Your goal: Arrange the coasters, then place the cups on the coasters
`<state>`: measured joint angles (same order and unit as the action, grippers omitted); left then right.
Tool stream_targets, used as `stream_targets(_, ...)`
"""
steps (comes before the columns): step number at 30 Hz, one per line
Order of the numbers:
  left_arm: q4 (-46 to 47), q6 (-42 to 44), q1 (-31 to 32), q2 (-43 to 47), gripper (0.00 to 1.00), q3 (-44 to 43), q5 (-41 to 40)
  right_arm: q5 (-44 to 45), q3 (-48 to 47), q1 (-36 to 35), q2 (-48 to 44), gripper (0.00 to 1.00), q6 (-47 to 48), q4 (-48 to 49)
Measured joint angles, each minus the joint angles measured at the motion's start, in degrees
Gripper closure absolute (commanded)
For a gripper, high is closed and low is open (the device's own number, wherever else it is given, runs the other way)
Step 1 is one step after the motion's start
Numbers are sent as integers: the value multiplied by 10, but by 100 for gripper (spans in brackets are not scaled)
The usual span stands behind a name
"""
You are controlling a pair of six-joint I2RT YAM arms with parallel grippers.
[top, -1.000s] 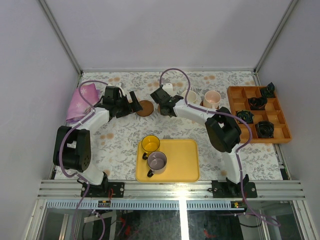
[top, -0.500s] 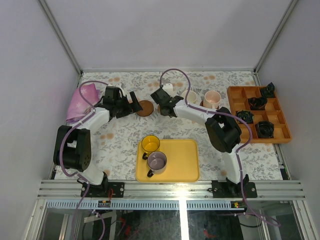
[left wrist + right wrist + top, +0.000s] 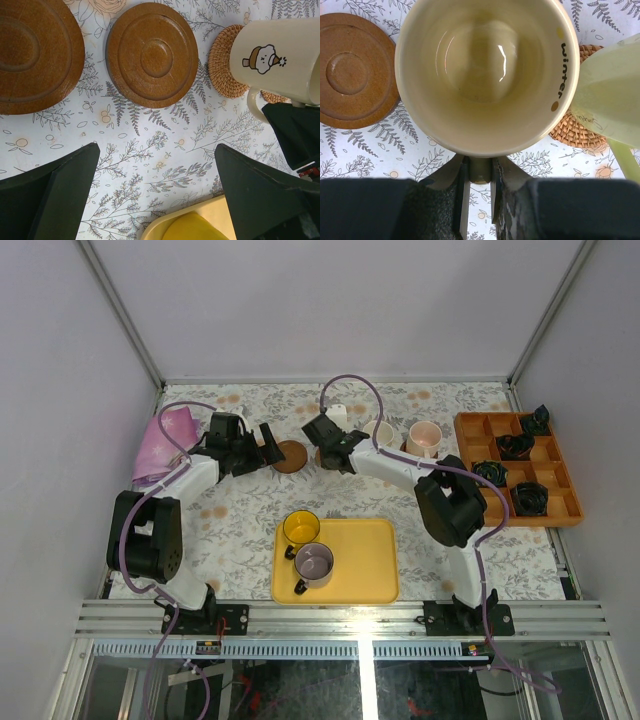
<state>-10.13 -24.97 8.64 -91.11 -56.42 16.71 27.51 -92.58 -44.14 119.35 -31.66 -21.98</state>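
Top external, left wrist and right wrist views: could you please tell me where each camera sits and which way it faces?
Top external: above, behind the bases, looking down on the table; both arms show.
Left wrist: on the left arm, looking down at a dark brown coaster and the cream cup; its open jaws frame the bottom.
Right wrist: on the right arm, looking into the cream cup; jaws shut on its handle.
Shared: both wrist views show the cream cup.

Bright, even light; glare inside cream cup (image 3: 485,75).
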Motion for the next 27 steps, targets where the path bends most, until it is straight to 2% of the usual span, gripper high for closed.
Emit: stream_targets(27,0,0,0,-7,0,0,0,-12,0,-6,-4,100,0,-6)
